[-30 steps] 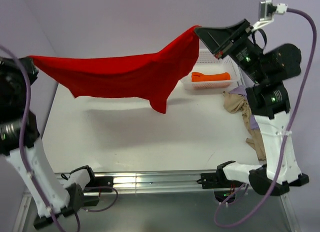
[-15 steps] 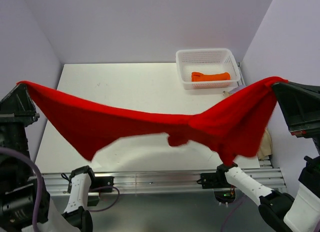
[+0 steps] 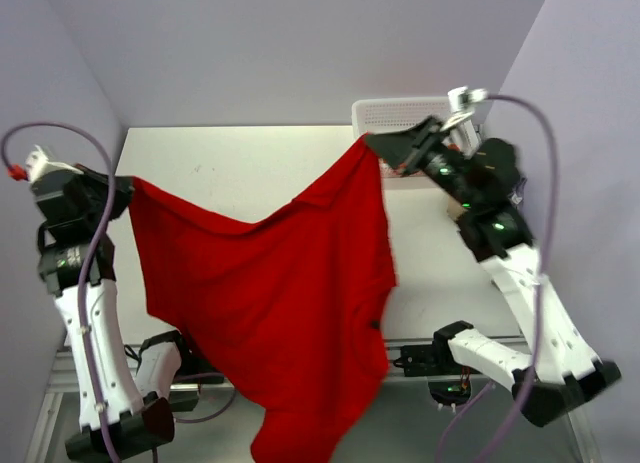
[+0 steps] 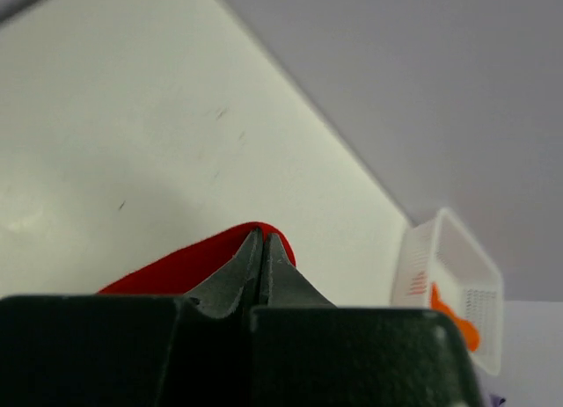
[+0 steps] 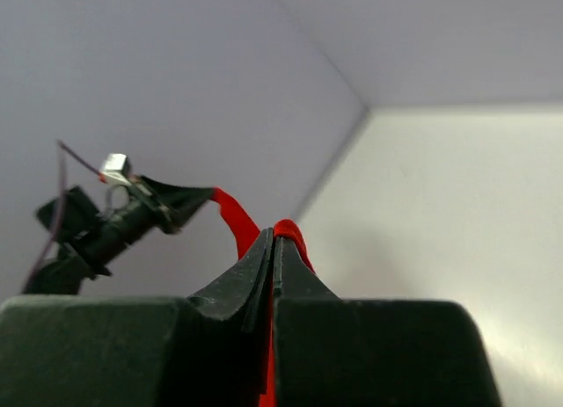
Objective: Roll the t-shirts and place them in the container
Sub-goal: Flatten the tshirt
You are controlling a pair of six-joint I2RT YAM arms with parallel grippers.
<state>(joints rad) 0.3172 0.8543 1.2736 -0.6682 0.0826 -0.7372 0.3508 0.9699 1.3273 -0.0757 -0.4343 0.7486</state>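
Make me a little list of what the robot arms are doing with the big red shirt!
held thing: red t-shirt, spread out in the air
left gripper: shut on one upper end
right gripper: shut on the other upper end
shirt's bottom: hangs low, covering the table's near edge in the top view
basket: white, far right, orange shirt inside

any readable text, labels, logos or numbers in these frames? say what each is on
None can be read in any view.
The red t-shirt is plain, with no print showing.
The white basket and the table show no markings.
If the arms carry any labels, they are too small to make out.
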